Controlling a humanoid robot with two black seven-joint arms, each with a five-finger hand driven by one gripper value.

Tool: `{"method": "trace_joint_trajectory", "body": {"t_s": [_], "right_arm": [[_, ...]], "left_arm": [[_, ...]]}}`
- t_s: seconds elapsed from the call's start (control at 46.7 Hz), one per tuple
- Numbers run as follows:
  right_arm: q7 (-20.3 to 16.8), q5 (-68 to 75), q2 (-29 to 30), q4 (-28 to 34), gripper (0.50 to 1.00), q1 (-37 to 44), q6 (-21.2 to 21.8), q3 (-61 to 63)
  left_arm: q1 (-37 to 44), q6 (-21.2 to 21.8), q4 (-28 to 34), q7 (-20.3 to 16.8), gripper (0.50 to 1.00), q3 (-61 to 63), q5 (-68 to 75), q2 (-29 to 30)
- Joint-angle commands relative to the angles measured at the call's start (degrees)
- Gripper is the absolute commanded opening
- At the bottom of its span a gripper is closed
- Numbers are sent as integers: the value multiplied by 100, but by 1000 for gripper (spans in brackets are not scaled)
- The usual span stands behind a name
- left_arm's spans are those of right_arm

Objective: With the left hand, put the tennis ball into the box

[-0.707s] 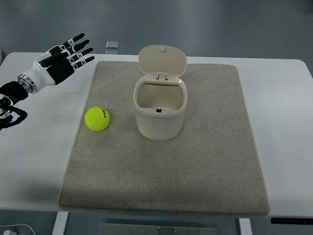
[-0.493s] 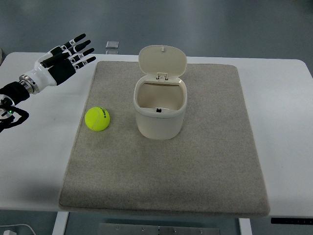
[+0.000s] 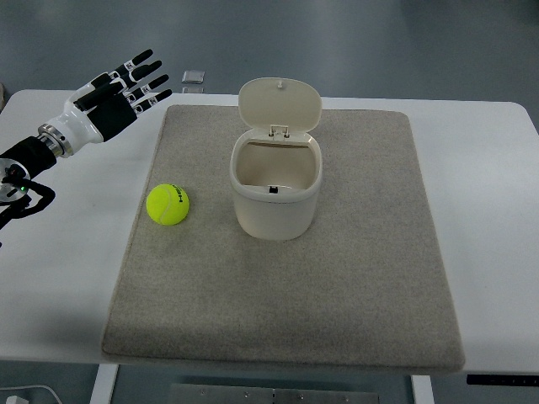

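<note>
left hand (image 3: 114,94) fingers spread, empty | drifted up, away from tennis ball (image 3: 168,204) | box (image 3: 276,187) lid open; reach not begun

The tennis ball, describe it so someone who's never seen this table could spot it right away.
On the white table lies a grey mat with an open-lidded cream box near its middle. The tennis ball sits on the mat left of the box, apart from it, the only round, bright yellow-green thing there.

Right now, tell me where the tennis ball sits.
In the top view, the tennis ball lies on the grey mat near its left edge, just left of the open box, untouched by the left hand.
</note>
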Motion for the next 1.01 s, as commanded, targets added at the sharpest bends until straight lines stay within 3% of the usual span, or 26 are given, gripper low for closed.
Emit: {"method": "trace_joint_trajectory", "body": {"t_s": [0.0,0.471,0.814,0.986], "right_arm": [[0,0,0,0,938,0,-5,0],[0,0,0,0,938,0,4,0],[0,0,0,0,938,0,-5,0],[0,0,0,0,938,0,4,0]], "left_arm": [[5,-43,15,1,992,-15,-8,28],[-65,-60,24,-341,992,-6,167,353],[-171,-490,6,-376,988,-68,1635,855],[-171,-614,-116,-596,984,-76,2434,1056]]}}
